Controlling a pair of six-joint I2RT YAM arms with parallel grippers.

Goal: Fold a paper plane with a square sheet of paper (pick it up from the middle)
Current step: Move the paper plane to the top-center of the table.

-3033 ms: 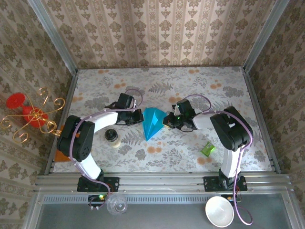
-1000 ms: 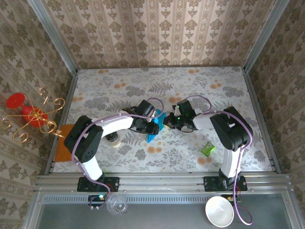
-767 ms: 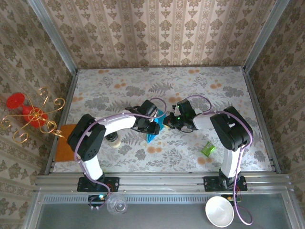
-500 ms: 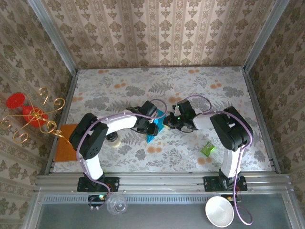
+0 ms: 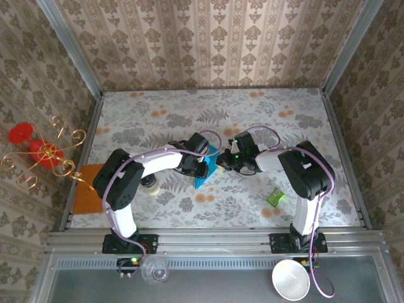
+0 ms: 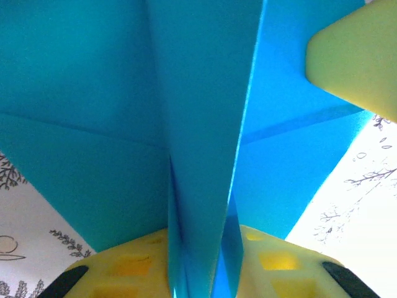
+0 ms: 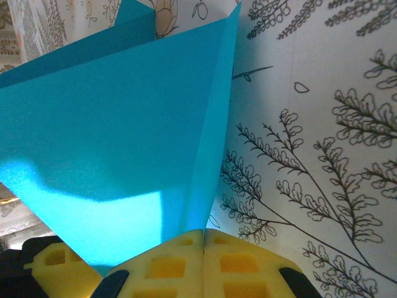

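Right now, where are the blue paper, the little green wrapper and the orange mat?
blue paper (image 7: 111, 143), right wrist view, its broad flat face.
green wrapper (image 5: 274, 197), top external view, its middle.
orange mat (image 5: 84, 192), top external view, its bare middle.

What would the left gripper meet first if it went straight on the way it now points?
The left gripper is shut on the folded teal paper, so it would push that first. Just beyond is the table top; the right gripper's yellow finger sits off to the side, though depth is unclear.
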